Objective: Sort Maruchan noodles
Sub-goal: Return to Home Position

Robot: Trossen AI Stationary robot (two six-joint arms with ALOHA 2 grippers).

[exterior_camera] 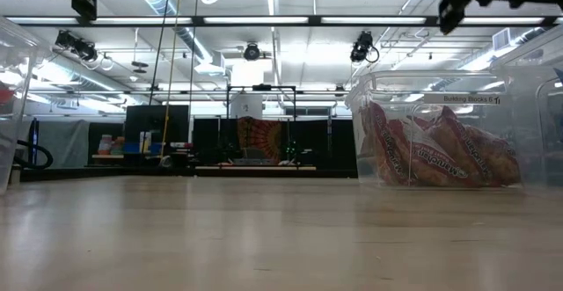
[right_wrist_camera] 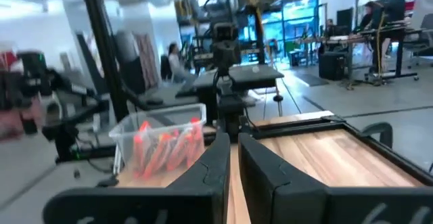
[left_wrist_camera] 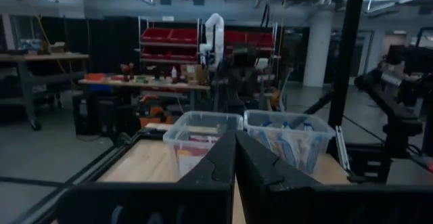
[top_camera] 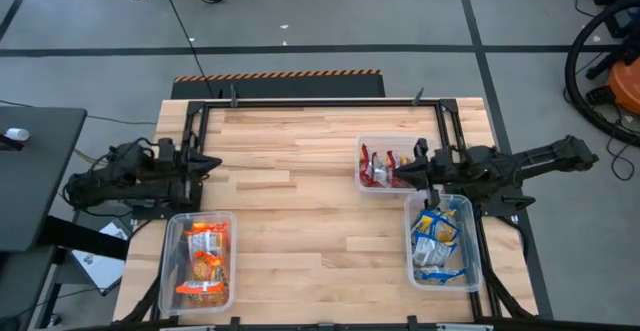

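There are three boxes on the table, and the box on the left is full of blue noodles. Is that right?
Not quite. There are three boxes, but the box on the left holds orange noodle packs, not blue ones. The blue packs are in a box on the right. The high view shows this.

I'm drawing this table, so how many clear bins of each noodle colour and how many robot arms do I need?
Bin of orange noodles: 1
Bin of red noodles: 1
Bin of blue-and-yellow noodles: 1
Robot arms (left, right): 2
Total: 5
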